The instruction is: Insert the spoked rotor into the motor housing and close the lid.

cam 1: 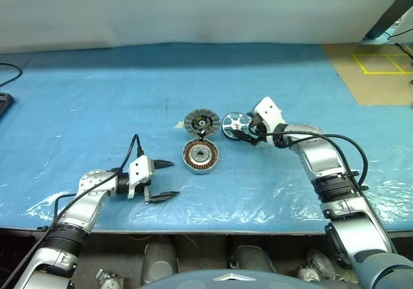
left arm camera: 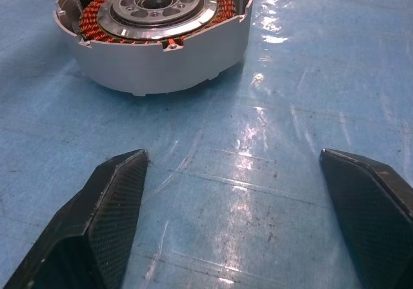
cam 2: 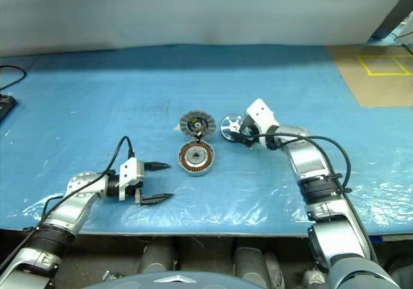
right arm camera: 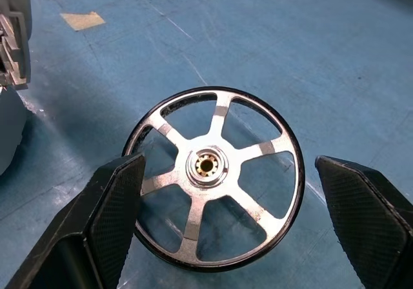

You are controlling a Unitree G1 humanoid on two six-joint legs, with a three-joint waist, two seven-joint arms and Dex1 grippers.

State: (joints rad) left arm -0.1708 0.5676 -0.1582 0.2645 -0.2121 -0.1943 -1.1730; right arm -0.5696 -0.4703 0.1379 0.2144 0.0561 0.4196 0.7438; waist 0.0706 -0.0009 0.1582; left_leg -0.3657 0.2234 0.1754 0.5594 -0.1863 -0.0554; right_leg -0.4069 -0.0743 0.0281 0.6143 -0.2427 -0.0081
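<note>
The desk (cam 1: pixel 97 95) is covered by a blue sheet, over which a clear plastic film is laid; the film is wrinkled along the near edge, and bright glare from overhead light is seen on it there. A pale grey-white wall (cam 1: pixel 193 11) is set behind the desk's far edge. At the far right corner a brown area of the desk top is seen, marked with yellow tape lines (cam 1: pixel 384 63). A black cable (cam 1: pixel 10 76) is draped over the desk at the far left.
</note>
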